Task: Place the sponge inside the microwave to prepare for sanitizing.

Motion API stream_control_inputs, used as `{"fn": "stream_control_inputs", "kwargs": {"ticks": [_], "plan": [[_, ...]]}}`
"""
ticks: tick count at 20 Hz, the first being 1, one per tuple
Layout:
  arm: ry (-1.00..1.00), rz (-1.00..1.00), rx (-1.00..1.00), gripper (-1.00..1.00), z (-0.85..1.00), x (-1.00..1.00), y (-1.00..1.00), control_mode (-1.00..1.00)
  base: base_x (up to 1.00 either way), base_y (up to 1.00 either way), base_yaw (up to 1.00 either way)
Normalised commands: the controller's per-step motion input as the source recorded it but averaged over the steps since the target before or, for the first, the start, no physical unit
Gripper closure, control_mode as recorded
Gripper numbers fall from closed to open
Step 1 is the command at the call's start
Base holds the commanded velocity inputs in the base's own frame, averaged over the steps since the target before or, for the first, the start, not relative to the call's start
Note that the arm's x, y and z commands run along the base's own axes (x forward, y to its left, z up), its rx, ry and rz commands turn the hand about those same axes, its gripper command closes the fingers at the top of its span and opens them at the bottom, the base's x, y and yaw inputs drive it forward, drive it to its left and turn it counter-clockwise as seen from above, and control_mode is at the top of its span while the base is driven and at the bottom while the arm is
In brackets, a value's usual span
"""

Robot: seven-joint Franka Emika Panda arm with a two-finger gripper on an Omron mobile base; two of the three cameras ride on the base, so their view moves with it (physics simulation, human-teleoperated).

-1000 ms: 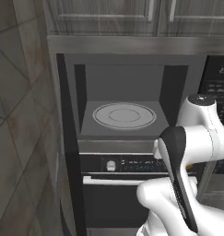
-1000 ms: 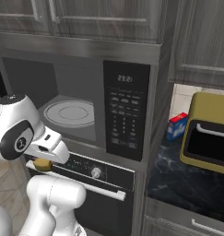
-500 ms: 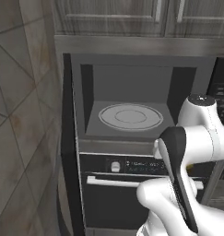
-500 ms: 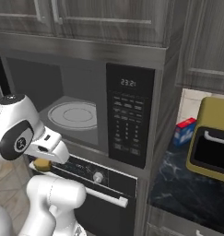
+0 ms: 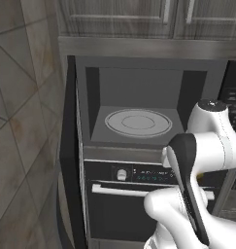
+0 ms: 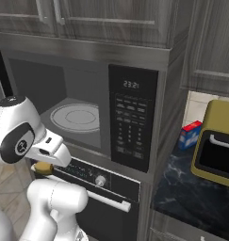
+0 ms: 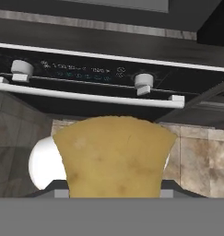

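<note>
The microwave [image 5: 139, 85] stands open, its dark door [image 5: 70, 146] swung out to the left, and its grey interior holds a round turntable [image 5: 138, 121]. Its keypad and display [image 6: 130, 122] face me on the right. The yellow sponge [image 7: 114, 154] is large in the hand view, and my gripper is shut on it; the fingertips show at either side of it. From the right base camera the sponge [image 6: 43, 168] peeks out under my hand [image 6: 52, 149]. It hangs in front of the oven's control panel, below the microwave's opening and outside it.
A black oven with knobs and a bar handle [image 7: 85, 97] sits directly under the microwave [image 6: 104, 186]. To the right, a dark marble counter [image 6: 182, 197] carries an olive-yellow toaster oven [image 6: 217, 146] and a blue and red box [image 6: 189, 134]. A tiled wall [image 5: 22, 121] is at the left.
The whole picture has slid rightward in both base views, so the base has driven. My arm keeps its pose, with the sponge still in the gripper.
</note>
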Motion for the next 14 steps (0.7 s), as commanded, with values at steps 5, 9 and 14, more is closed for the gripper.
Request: {"fn": "stream_control_inputs", "kwargs": {"ticks": [5, 9, 14], "plan": [[-0.02, 0.03, 0.0, 1.0, 0.0, 0.01, 0.0, -1.0, 0.0, 0.0, 0.0], [-0.29, 0.0, -0.03, 1.0, 0.1, 0.0, 0.09, -1.0, 0.0, 0.0, 0.0], [-0.18, 0.01, -0.01, 1.0, 0.52, 0.06, 0.14, -1.0, 0.0, 0.0, 0.0]]}}
